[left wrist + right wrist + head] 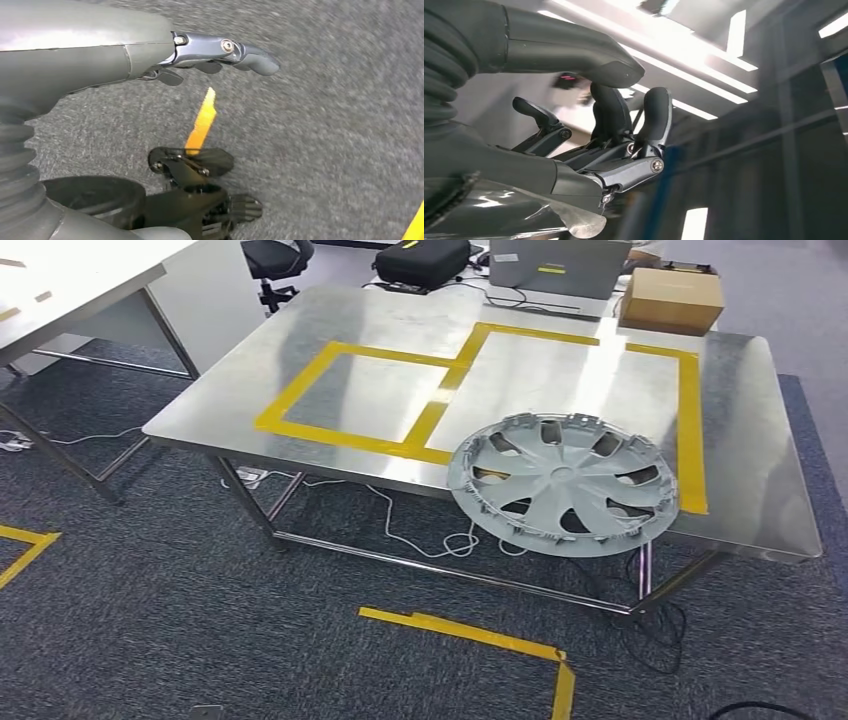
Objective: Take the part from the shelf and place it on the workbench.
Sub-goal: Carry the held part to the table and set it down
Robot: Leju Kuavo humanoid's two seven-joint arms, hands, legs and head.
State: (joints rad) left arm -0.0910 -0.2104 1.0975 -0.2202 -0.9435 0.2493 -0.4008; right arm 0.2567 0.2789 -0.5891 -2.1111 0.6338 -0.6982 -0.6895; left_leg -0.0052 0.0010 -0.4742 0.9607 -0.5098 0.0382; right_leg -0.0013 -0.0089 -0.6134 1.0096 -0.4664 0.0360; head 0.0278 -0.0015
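**Part at near edge of workbench**

Head view: part (562, 483), a grey plastic wheel cover w/ curved spokes, sits over the near right edge of the workbench (300, 390); its lower rim overhangs the edge, and whether it lies flat on the steel top or is held from below can't be told. It overlaps the near strip of yellow tape (345, 435), which marks two adjoining rectangles on the bench. Far side of bench: cardboard box (670, 298) at right corner, grey laptop (560, 268) just beside it, black bag (422, 260) further left. Black office chair (275, 262) behind the bench, a white table (70, 285) at far left. White cables (420, 530) trail on the dark carpet under the bench; yellow floor tape (480, 635) near the bottom, another bit at left edge.

Left wrist view: left hand (210, 52) hangs over grey carpet, fingers stretched out straight & apart, nothing in them. Yellow floor strip (202, 122) beneath. Pic is motion-blurred.

Right wrist view: right hand (619, 135) points up toward bright ceiling light strips (704, 55); thumb apart from the dark fingers, which stand half-curled. A pale curved edge shows under the palm, too little to say what it is, so can't tell if the hand holds anything. Background blurred, dark frames at right.
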